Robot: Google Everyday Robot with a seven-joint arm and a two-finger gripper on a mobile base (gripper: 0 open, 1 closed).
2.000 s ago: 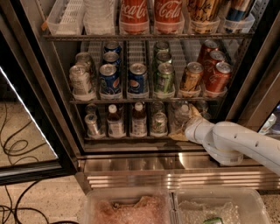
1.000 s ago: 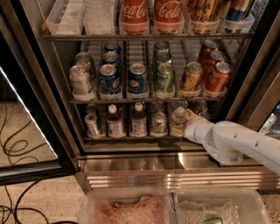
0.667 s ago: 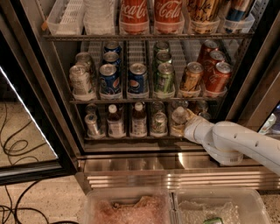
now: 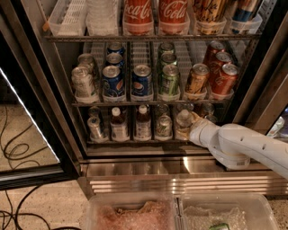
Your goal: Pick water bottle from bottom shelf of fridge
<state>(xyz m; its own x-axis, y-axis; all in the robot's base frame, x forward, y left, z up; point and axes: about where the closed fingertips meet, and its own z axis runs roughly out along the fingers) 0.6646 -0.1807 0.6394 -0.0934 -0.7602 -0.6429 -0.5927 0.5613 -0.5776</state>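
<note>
Here, end effector (image 4: 186, 127) sits at bottom shelf (image 4: 107, 142).

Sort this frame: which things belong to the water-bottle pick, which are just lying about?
Job: water bottle, bottom shelf, fridge, gripper at the bottle on that shelf.
Bystanders: Pepsi cans, Coca-Cola cans, brown-liquid bottles, floor cables.

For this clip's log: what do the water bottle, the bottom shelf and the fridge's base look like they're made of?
The water bottle is likely clear plastic: see-through body, pale cap. The bottom shelf looks like dark coated metal wire: thin matte bars. The fridge base looks like stainless steel: bright, mirror-like reflections. The gripper is at the bottle, on the shelf's right side.
</note>
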